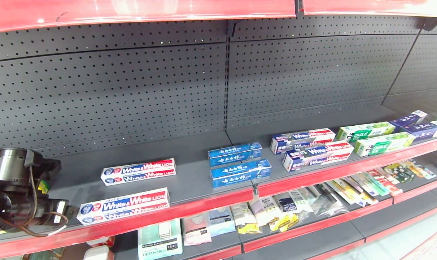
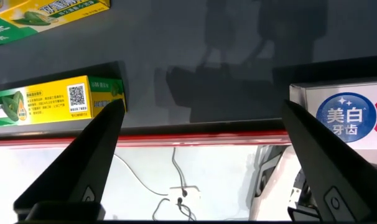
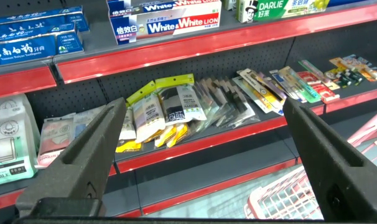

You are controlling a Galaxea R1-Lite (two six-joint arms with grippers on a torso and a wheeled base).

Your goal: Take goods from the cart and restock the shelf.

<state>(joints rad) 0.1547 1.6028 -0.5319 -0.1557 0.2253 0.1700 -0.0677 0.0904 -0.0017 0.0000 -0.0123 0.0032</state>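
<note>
The grey shelf (image 1: 189, 159) with a red front edge holds rows of toothpaste boxes. Two white-and-red boxes (image 1: 122, 206) (image 1: 138, 171) lie at its left, two blue boxes (image 1: 240, 172) in the middle, and white, green and dark blue boxes (image 1: 379, 143) further right. My left gripper (image 2: 202, 106) is open and holds nothing. It hovers at the shelf's front edge between a yellow-green box (image 2: 58, 102) and the white box (image 2: 344, 118). My right gripper (image 3: 204, 102) is open and holds nothing, low in front of the lower shelves, above the pink wire cart (image 3: 288, 199).
My left arm's wrist (image 1: 20, 195) sits at the shelf's far left end. The lower shelf holds bagged goods (image 3: 170, 112) and toothbrush packs (image 1: 366, 184). Bare shelf board lies behind the boxes up to the pegboard back wall (image 1: 131, 90). A red shelf (image 1: 142, 9) runs overhead.
</note>
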